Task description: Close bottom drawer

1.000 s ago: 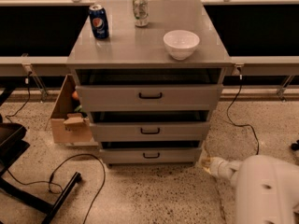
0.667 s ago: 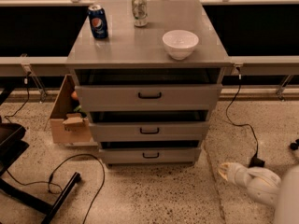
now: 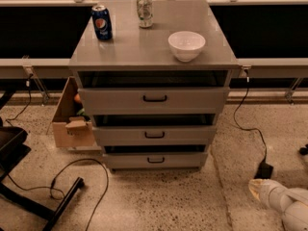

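Three drawers front the grey table (image 3: 144,47); the bottom drawer (image 3: 127,161), lowest under the table's front edge, shows a dark gap above its slim panel and small black handle (image 3: 156,160). The pincer (image 3: 256,188) sits low over the floor (image 3: 159,201) beyond the table's front right corner, well apart from that drawer; how far open it is cannot be told.

Dim warm overhead light catches the pincer (image 3: 256,189) at lower right.

Gripper (image 3: 257,189): I see it low at the right, over the floor, well apart from the cabinet (image 3: 144,52).
Bottom drawer (image 3: 156,160): dark gap above its front, under the middle drawer (image 3: 154,135).
Cabinet top: blue can (image 3: 102,22), silver can (image 3: 144,11), white bowl (image 3: 186,44).
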You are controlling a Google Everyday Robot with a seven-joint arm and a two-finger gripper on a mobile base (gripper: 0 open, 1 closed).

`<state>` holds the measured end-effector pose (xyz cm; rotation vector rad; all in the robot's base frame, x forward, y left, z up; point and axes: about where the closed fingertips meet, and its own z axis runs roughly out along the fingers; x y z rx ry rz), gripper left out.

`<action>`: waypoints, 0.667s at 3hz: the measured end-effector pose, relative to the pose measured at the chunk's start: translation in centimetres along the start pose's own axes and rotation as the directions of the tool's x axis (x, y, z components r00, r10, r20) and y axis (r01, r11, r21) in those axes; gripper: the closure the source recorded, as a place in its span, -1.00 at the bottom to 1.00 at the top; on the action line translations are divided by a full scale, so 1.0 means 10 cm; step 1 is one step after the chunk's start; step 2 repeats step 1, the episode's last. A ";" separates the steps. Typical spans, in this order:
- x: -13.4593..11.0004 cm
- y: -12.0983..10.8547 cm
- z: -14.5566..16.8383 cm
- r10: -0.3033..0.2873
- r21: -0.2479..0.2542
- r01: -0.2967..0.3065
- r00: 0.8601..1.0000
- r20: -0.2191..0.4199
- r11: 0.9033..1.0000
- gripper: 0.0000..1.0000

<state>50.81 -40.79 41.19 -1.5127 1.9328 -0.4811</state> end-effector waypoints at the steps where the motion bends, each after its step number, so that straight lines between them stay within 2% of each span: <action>1: -0.01 -0.16 -0.52 -0.090 0.087 0.092 0.996 -0.026 0.992 1.00; 2: -0.01 -0.16 -0.52 -0.090 0.087 0.092 0.996 -0.026 0.992 1.00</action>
